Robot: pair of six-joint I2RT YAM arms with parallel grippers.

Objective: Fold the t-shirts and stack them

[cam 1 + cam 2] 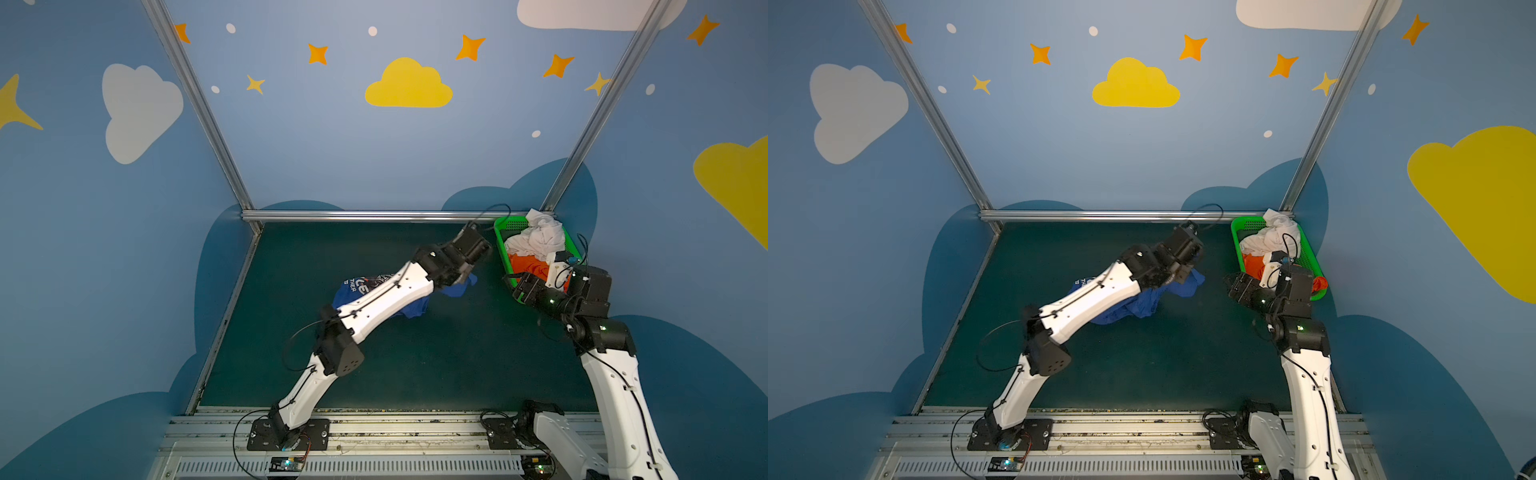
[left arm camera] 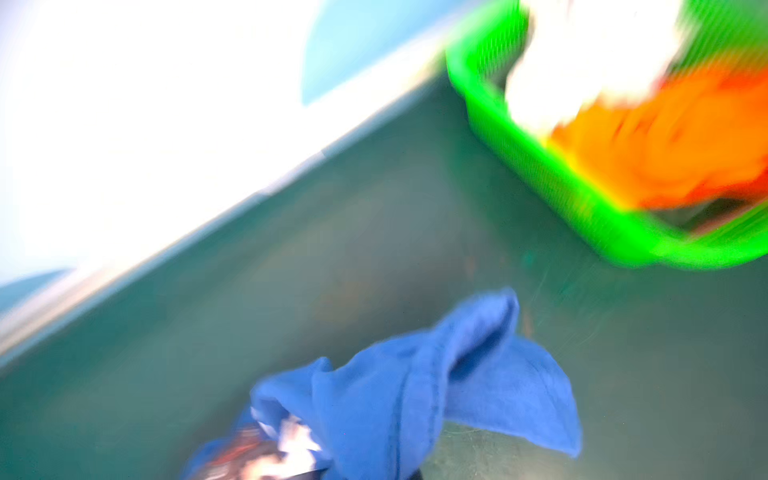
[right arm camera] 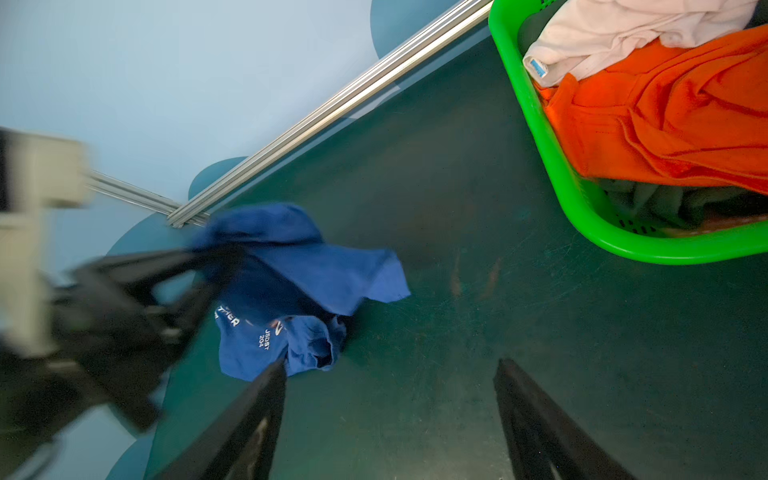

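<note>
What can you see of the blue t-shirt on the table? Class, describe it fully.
The blue t-shirt is soft royal-blue cloth with white lettering partly readable among its folds. It is crumpled, not folded, and lies on the dark green table, outside the green basket. One bunched end is raised, pinched in the shut left gripper; the rest sags onto the table. The open right gripper does not touch it.

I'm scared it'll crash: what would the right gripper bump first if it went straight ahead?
Probably the bare tabletop: the right gripper points between the blue t-shirt and the green basket; depth is unclear.
</note>
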